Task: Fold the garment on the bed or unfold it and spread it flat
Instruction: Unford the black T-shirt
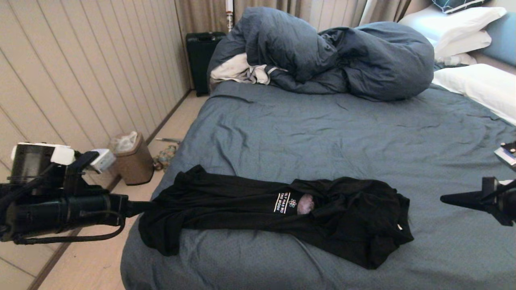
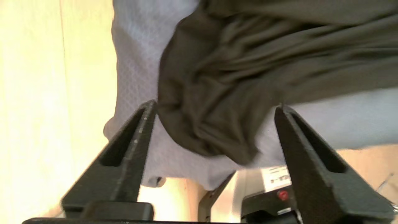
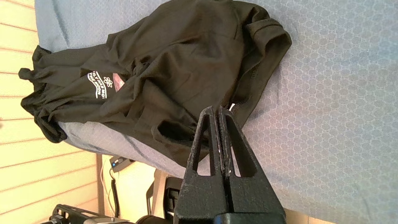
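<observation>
The black T-shirt [image 1: 258, 205] lies bunched in a long crumpled band across the near part of the bed [image 1: 322, 133], with its white lettering [image 1: 282, 202] facing up. My left gripper [image 1: 147, 206] hovers at the shirt's left end by the bed's edge. It is open, with the shirt's hem [image 2: 211, 102] just beyond its spread fingertips [image 2: 150, 107] and nothing held. My right gripper [image 1: 443, 198] is shut and empty, a short way right of the shirt's collar end [image 3: 248, 93], above the bare sheet [image 3: 326, 109].
A bulky dark-blue duvet [image 1: 342, 56] and a white cloth [image 1: 238, 70] are heaped at the far end, with white pillows [image 1: 479, 84] at the right. Left of the bed are bare floor, a brown bin [image 1: 135, 159], a black suitcase [image 1: 201, 56] and a panelled wall.
</observation>
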`<state>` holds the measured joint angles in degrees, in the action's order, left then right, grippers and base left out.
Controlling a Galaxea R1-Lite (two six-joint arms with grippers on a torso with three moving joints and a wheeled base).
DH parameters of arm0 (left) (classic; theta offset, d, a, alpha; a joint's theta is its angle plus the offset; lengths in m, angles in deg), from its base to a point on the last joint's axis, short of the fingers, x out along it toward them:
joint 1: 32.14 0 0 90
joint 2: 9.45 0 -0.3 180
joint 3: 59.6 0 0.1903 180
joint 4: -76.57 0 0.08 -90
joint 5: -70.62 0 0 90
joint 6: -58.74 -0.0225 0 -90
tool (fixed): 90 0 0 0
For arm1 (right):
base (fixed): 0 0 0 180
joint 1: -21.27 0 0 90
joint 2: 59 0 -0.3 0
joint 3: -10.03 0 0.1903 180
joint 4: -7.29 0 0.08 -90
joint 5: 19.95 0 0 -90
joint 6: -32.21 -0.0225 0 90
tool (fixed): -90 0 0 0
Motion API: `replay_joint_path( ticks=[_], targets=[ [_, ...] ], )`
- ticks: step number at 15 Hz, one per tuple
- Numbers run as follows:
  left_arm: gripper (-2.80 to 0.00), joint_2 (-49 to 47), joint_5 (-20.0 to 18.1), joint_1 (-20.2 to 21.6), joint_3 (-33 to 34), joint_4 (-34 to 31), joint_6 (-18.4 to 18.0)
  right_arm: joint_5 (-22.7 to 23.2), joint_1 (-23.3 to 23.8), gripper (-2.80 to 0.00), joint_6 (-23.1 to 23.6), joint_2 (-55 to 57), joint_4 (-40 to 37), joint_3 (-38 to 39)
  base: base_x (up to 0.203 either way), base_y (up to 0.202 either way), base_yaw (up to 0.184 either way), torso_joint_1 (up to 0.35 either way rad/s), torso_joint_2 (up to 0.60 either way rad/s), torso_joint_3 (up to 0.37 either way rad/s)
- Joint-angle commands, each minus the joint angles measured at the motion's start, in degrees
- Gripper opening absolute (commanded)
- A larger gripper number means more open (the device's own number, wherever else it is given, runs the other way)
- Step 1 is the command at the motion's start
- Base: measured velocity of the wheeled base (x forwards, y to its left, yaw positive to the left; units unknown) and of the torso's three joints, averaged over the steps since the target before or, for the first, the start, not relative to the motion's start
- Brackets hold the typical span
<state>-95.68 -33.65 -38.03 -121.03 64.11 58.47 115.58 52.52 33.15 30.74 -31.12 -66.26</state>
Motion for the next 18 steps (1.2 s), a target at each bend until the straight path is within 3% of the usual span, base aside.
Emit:
replay_joint_path(
  ticks=[1,2,4,5,6,9,12,13,14,17,18],
  targets=[
    [-0.99,9.0,-0.2,0.0,0.2,-2.2,0.3,0.3,-0.1,-2.8,0.0,0.0,-0.1,0.3,0.0,0.0,0.0,0.0,0.0,0.0],
    [-2.8,11.3,-0.2,0.0,-1.1,-6.1,2.4,0.3,-0.2,-2.8,-0.3,-0.2,-0.2,0.4,0.0,0.0,0.0,0.0,0.0,0.0],
    [-2.8,12.1,-0.6,0.0,-3.6,-10.4,14.2,0.3,-0.4,-2.8,-1.0,0.0,-0.3,0.9,0.0,0.0,0.0,0.0,0.0,0.0],
    [-2.8,11.0,-1.8,-0.1,-3.9,-11.3,17.9,0.3,-1.3,-2.8,-1.1,-0.5,-0.3,1.7,0.0,0.0,0.0,0.0,0.0,0.0],
    [-2.8,8.8,-3.5,-0.8,-4.1,-11.5,18.4,0.2,-2.9,-2.8,-1.3,-0.9,-0.4,2.3,0.0,0.0,0.0,0.0,0.0,0.0],
    [-2.8,3.0,-5.4,-10.1,-7.3,-11.5,24.0,-0.3,-10.3,-2.8,-3.7,-2.4,-0.4,4.0,0.0,0.0,0.0,0.0,0.0,0.0],
    [-2.8,-3.4,-5.5,-15.7,-10.1,-11.3,27.5,-4.1,-19.7,-2.8,-10.9,-4.9,-0.3,3.5,0.0,0.0,0.0,0.0,0.0,0.0],
    [-2.8,-3.9,-5.3,-15.9,-9.8,-11.3,27.5,-6.5,-22.9,-1.7,-12.6,-5.2,-0.2,3.0,0.0,0.0,0.0,0.0,0.0,0.0],
    [-2.8,-4.2,-5.3,-15.9,-9.5,-11.2,27.3,-10.3,-26.7,0.0,-13.8,-5.5,-0.1,2.6,0.0,0.0,0.0,0.0,0.0,0.0],
    [-2.8,-4.5,-5.3,-15.9,-5.9,-6.3,27.4,-19.7,-37.5,0.0,-17.7,-4.7,3.1,0.4,0.0,0.0,0.0,0.0,0.0,0.0],
    [-2.8,-4.6,-5.3,-15.9,-3.7,-2.6,27.3,-25.5,-40.5,0.0,-18.4,-3.5,4.1,-0.9,0.0,0.0,0.0,0.0,0.0,0.0]
  ],
)
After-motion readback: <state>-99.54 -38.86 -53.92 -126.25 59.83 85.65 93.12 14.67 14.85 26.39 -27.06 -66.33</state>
